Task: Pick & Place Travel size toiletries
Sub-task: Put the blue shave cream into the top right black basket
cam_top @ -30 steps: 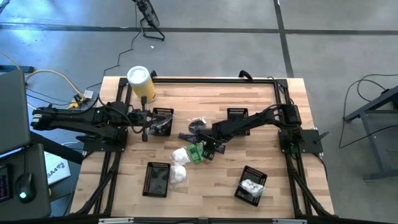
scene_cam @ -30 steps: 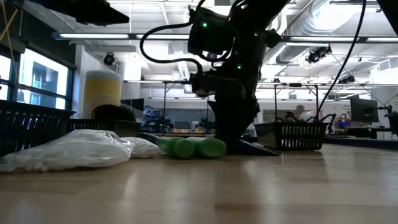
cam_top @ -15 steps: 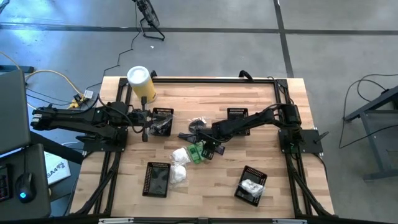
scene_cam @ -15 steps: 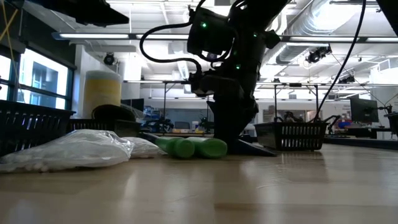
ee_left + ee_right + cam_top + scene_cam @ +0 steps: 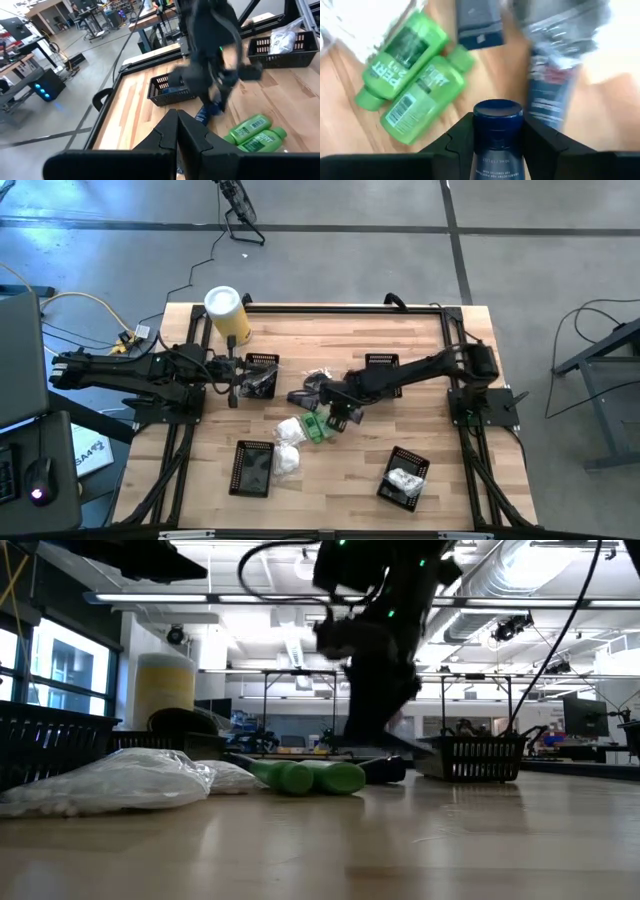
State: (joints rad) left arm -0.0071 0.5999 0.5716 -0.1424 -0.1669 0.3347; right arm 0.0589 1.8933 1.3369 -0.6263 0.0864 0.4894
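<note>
My right gripper (image 5: 338, 414) hangs over the middle of the table, shut on a dark blue tube (image 5: 497, 145). Just beneath it two green bottles (image 5: 412, 92) lie side by side on the wood, with another dark blue tube (image 5: 479, 22) and a silvery-clear packet (image 5: 555, 65) beyond them. White packets (image 5: 289, 430) lie to the left of the bottles. My left gripper (image 5: 176, 131) waits shut at the table's left, beside a black mesh basket (image 5: 262, 375). My right gripper pinches the dark blue tube between its two fingers (image 5: 462, 137), on the tube's sides just behind the round cap (image 5: 497, 111). The fingers slant steeply down from above, and the tube lies across them.
Black mesh baskets stand at the far middle (image 5: 382, 363), near left (image 5: 252, 468) and near right (image 5: 404, 477), the last with a white packet inside. A tall yellow canister (image 5: 226, 312) stands at the far left corner. Bare wood lies near the front edge.
My right gripper has gone up from the table beside the green bottles, tipping slightly, and has taken a dark blue tube with it. The green bottles and white packets have stayed where they were.
</note>
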